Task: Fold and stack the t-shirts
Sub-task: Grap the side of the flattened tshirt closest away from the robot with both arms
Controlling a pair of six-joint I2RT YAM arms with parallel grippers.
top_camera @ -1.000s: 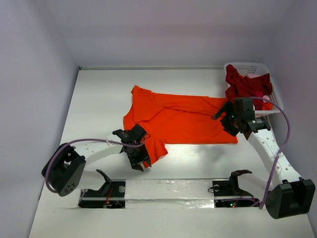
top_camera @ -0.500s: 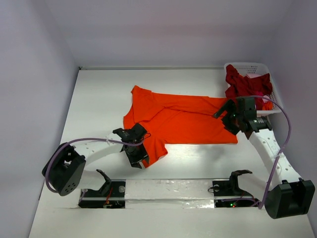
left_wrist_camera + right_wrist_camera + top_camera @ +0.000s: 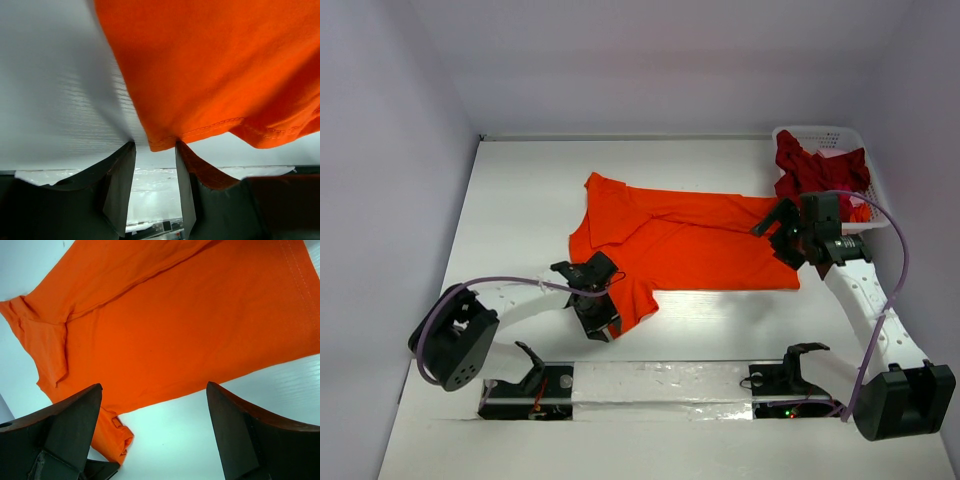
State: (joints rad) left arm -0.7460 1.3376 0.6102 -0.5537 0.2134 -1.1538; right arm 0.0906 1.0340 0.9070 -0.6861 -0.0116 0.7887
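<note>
The orange t-shirt [image 3: 695,245] lies spread out, partly wrinkled, across the middle of the table. The crimson t-shirt [image 3: 815,170] is bunched in the white basket [image 3: 820,132] at the far right. My left gripper [image 3: 600,318] sits low at the orange shirt's near-left corner. In the left wrist view the jaws [image 3: 154,145] are apart, and the hem corner of the orange shirt [image 3: 210,65] lies just at their tips, not pinched. My right gripper [image 3: 775,238] hovers wide open over the shirt's right edge. The right wrist view [image 3: 154,385] shows the orange shirt [image 3: 175,330] below it.
The basket stands against the right wall, close to the right arm. A shiny taped strip [image 3: 660,382] runs along the near edge between the arm bases. White walls close in the left, back and right sides.
The right gripper has barely moved. The left arm has barely moved and stays at the shirt corner. The shirts have not moved.
</note>
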